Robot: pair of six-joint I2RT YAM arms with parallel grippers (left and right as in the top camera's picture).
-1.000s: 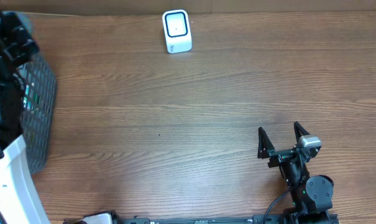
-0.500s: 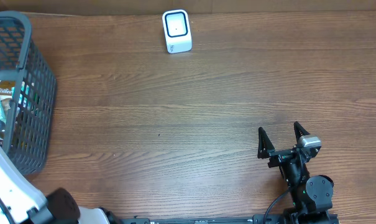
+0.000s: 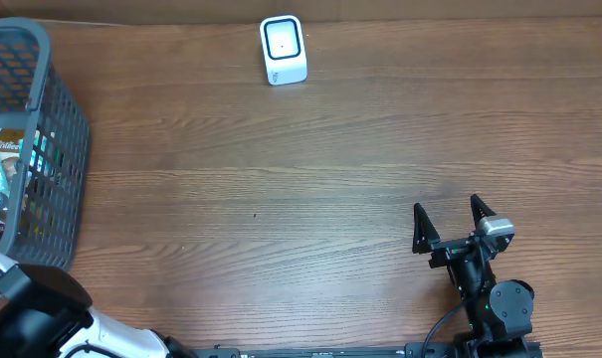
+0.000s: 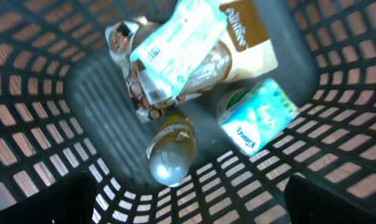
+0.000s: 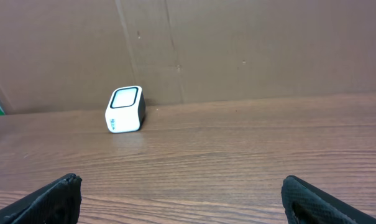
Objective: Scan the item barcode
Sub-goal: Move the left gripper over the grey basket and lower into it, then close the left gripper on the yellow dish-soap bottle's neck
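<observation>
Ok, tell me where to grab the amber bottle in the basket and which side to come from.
Grip the bottle just below its grey cap, coming straight down from above. It seems to lean cap-up, leaving that end free, while its far end runs in under the white packet. The basket walls would likely block a sideways approach.

Before me lies a brown wooden tabletop [image 3: 310,179]. At its far edge stands a cardboard wall [image 5: 237,43]. A dark mesh basket [image 3: 67,159] stands on the tabletop, at my left side.
</observation>
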